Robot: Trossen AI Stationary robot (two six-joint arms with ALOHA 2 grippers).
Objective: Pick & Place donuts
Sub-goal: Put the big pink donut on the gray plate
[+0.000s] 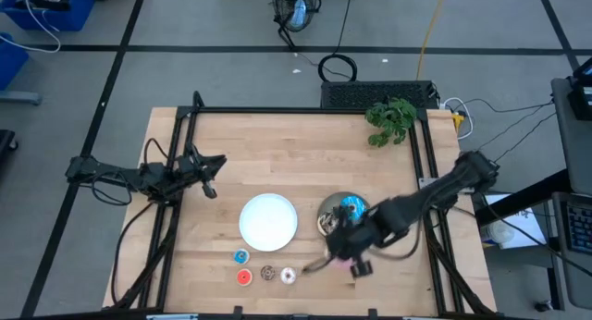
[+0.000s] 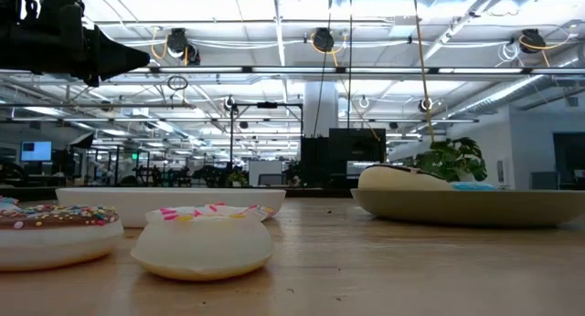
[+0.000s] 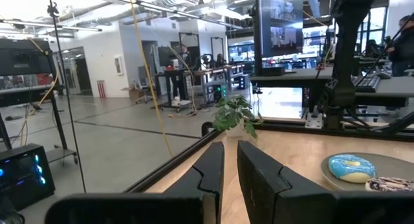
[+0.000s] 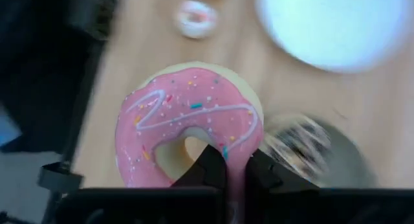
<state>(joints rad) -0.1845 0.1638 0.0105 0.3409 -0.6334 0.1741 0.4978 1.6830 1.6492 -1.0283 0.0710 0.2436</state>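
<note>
Right wrist view: pink donut (image 4: 187,127) face-up.

— Where was the pink donut (image 4: 187,130)?

— It was pinched at its edge by the right hand (image 4: 234,167), with white squiggles and tiny sprinkles on top.

— And the big blue donut (image 1: 351,207)?

— It lay on the grey plate (image 1: 325,209), just beside the dark brown donut (image 1: 328,224) with white stripes.

— What about the tiny ones?

— Four sat on the table near the front edge. The tiny blue donut (image 1: 240,256) was closest to the white plate (image 1: 268,220). Below it, the red donut (image 1: 244,276), the small brown donut (image 1: 267,274) and the whitish-pink donut (image 1: 288,276) made a row.
</note>
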